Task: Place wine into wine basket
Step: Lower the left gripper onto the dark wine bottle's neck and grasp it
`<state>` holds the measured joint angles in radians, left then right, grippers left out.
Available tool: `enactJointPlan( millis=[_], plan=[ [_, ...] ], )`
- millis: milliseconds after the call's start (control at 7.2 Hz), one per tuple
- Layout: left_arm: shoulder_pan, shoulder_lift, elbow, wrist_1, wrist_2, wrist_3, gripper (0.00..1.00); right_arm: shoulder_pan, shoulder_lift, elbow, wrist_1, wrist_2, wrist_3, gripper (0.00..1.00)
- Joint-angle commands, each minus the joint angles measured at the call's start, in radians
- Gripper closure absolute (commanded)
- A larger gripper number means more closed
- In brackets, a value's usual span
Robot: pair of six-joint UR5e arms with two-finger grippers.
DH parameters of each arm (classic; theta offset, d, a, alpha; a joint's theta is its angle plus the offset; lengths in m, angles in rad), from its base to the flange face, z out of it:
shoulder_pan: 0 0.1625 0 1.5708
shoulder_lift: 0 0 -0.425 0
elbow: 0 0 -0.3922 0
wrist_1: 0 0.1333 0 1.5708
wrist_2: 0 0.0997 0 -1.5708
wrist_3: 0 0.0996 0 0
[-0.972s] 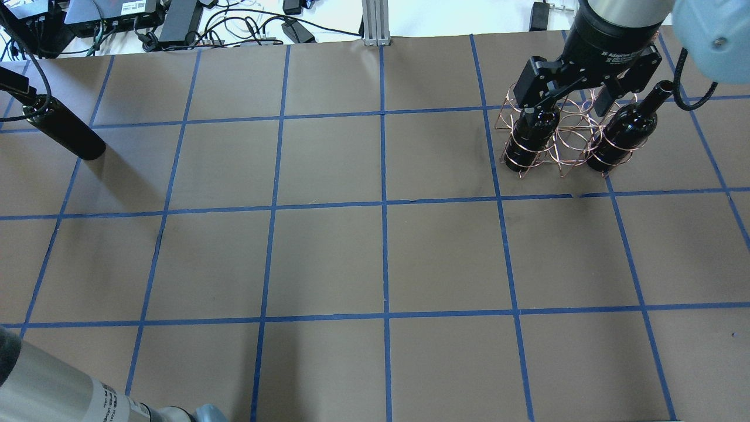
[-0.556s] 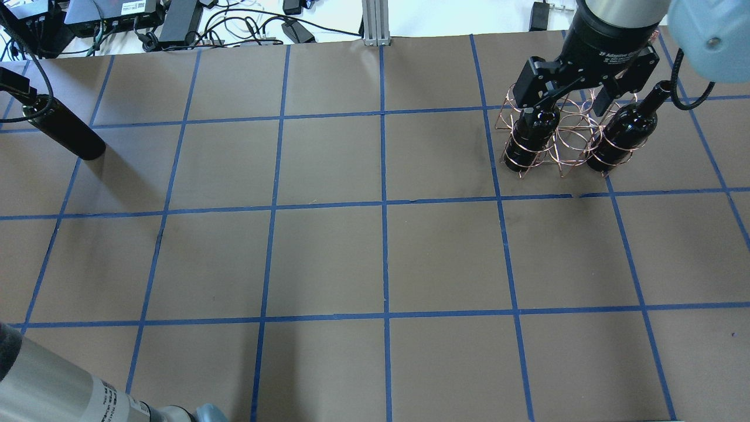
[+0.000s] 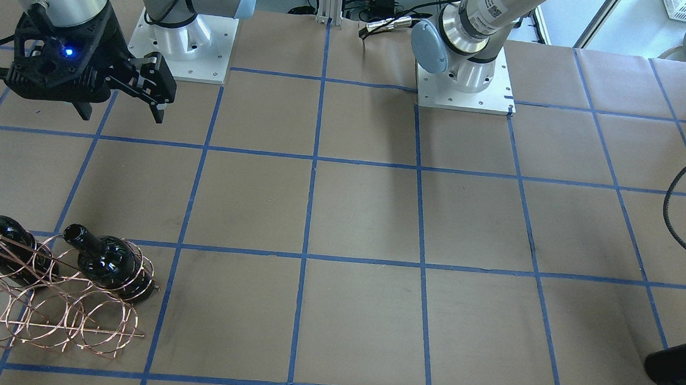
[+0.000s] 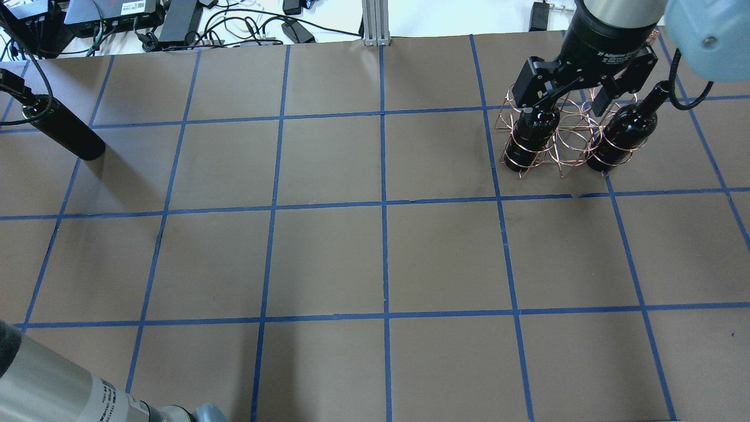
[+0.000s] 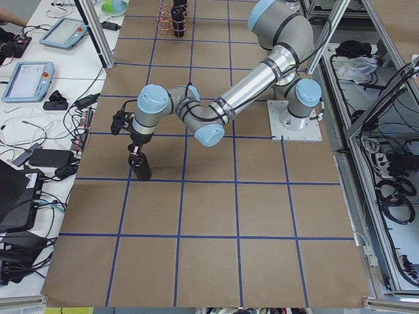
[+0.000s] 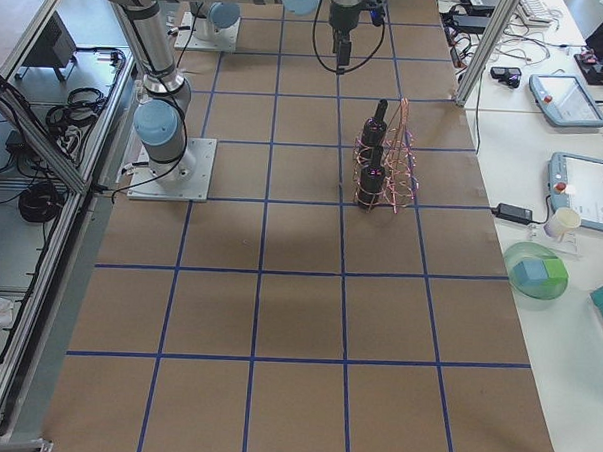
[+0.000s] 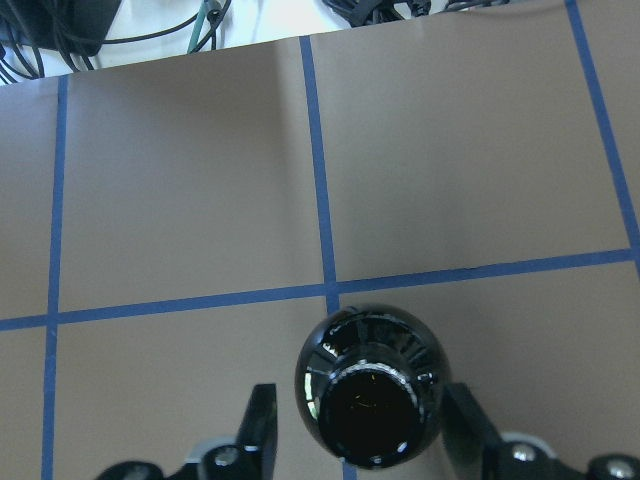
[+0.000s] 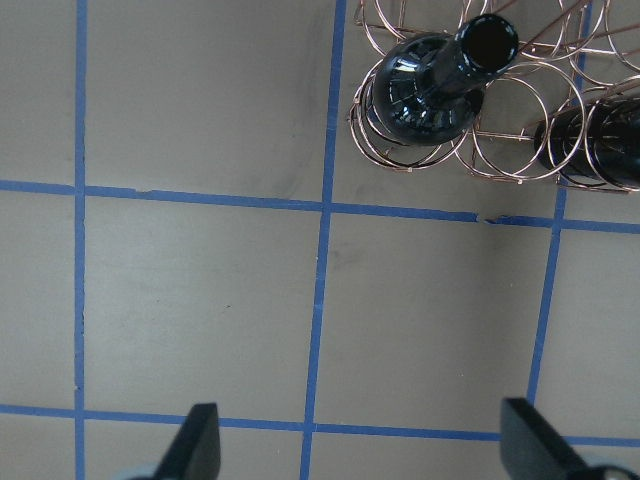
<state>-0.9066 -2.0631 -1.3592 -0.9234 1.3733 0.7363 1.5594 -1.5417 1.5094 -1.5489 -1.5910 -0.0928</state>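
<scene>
The copper wire wine basket (image 4: 571, 146) stands at the far right of the overhead view. Two dark wine bottles (image 4: 530, 143) (image 4: 624, 135) fill its outer hoops, and the middle hoop holds nothing. My right gripper (image 4: 565, 108) hangs open above the basket, holding nothing; its wrist view shows two bottles (image 8: 430, 90) and the rack (image 8: 520, 150) below them. A third wine bottle (image 4: 64, 132) stands upright at the far left. My left gripper (image 7: 360, 440) straddles that bottle's neck (image 7: 370, 400), open, with a gap showing on each side.
Cables and electronics (image 4: 176, 23) lie beyond the table's far edge. The two arm bases (image 3: 183, 45) (image 3: 465, 73) are bolted at the robot's side. A side bench with tablets (image 5: 39, 59) runs along the far edge. Brown paper with blue tape lines covers the table (image 4: 381, 258).
My right gripper has stayed in place above the basket, still open. The left gripper has shifted a little at the third bottle's neck. The bottles in the basket stay put.
</scene>
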Motion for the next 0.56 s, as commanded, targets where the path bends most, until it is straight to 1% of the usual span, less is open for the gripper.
enactJointPlan(
  millis=[0,139,278,417],
  plan=[
    [0.0,0.0,0.0,0.008,0.0,0.005,0.49,-0.001,0.002,0.0,0.0,0.005,0.004,0.0],
    [0.0,-0.002,0.0,0.012,-0.002,0.005,0.52,0.001,0.002,0.0,0.0,0.0,0.002,0.0],
    [0.0,-0.002,0.0,0.012,-0.002,0.005,0.53,-0.001,0.002,0.0,0.0,-0.001,0.001,0.0],
    [0.0,-0.002,0.0,0.014,-0.002,0.005,0.55,-0.001,0.002,0.0,0.0,-0.003,0.001,0.0]
  ],
)
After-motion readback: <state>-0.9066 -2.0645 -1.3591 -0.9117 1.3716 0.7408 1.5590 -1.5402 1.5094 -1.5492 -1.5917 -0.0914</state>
